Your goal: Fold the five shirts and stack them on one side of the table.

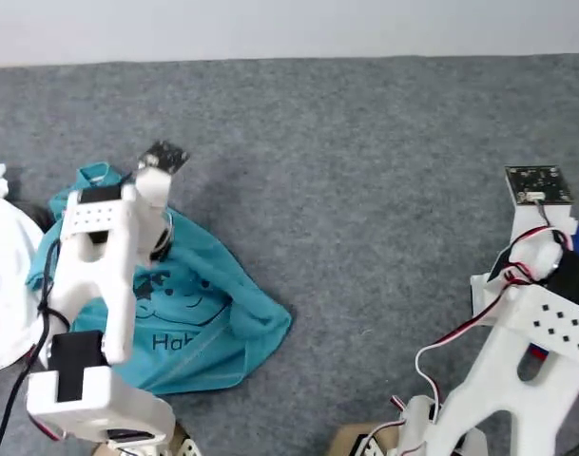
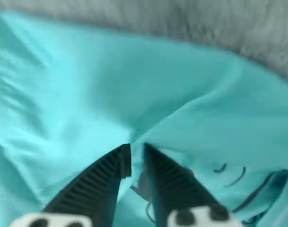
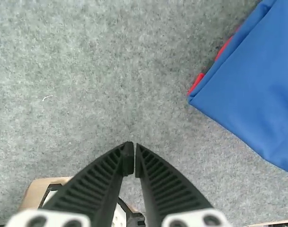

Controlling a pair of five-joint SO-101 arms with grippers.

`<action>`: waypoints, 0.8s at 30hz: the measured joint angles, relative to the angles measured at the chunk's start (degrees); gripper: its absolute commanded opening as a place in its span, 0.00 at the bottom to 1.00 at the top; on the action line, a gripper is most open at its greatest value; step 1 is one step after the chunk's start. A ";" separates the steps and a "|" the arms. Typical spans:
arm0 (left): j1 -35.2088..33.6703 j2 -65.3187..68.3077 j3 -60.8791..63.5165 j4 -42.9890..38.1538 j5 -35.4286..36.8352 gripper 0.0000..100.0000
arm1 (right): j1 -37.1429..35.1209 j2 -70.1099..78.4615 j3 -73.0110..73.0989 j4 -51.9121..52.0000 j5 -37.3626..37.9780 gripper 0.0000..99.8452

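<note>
Grey carpet-like surface (image 1: 365, 171), white wall (image 1: 289, 28) along the far edge. Teal shirt (image 1: 213, 294) lies crumpled, not folded, at the left side of the surface, dark print facing up, partly under the left arm (image 1: 99, 275). Left tool (image 2: 136, 158) is down on it: fingers clenched with a thin slit between the tips, which sit on a raised fold of the teal cloth. Creases run out from that spot, so it reads as a pinch on the fabric. White shirt (image 1: 4, 275) sits bunched at the far left edge, touching the teal one. Right arm (image 1: 527, 332) stands at the right side, well apart from the teal shirt. Right tool (image 3: 134, 153) is clenched, tips together, nothing between them, bare grey surface beneath. Blue shirt (image 3: 257, 94) lies flat with a straight edge just beside it, not touching. A strip of red fabric (image 3: 196, 82) shows along the blue shirt's edge. Can't tell whether the red is a separate shirt or part of the blue one.
</note>
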 measured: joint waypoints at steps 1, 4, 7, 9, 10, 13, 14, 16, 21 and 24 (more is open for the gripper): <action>0.44 0.00 -2.20 0.97 0.00 0.00 | 0.00 0.00 0.00 0.00 0.00 0.01; 2.73 0.35 -9.23 3.69 0.00 0.00 | 0.00 0.00 0.00 0.00 0.00 0.01; 6.07 0.53 -15.03 4.66 0.00 0.00 | 0.00 0.00 0.00 0.00 0.00 0.01; 9.05 0.53 -17.58 4.48 0.00 0.00 | 0.00 0.00 0.00 0.00 0.00 0.01; 10.73 0.53 -18.20 3.78 0.00 0.00 | 0.00 0.00 0.00 0.00 0.00 0.01; 15.12 1.49 -18.73 0.00 -0.26 0.01 | 0.00 0.00 0.00 0.00 0.00 0.01; 16.18 2.64 -18.90 -1.32 -0.26 0.01 | 0.00 0.00 0.00 0.00 0.00 0.01; 17.76 5.80 -19.08 -3.78 -0.26 0.05 | 0.00 0.00 0.00 0.00 0.00 0.01; 17.23 16.97 -20.40 -7.38 1.41 0.15 | 0.00 0.00 0.00 0.00 0.00 0.01; 13.63 21.36 -25.23 -7.30 3.69 0.16 | 0.00 0.00 0.00 0.00 0.00 0.01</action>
